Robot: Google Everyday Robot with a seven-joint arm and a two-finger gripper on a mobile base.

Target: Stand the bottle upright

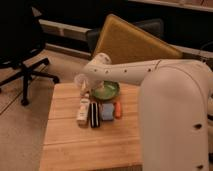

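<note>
The small cream-white bottle lies on its side on the wooden desk, at the left end of a short row. Just beside it on its right lies a black-and-white striped block, then a blue-grey rectangular block, then a small orange piece. A green bowl sits behind the row. The gripper hangs just above the bottle's far end, fingers spread, holding nothing.

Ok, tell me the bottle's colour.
The bottle is cream-white, seen in the camera view; the gripper hovers above its far end.
</note>
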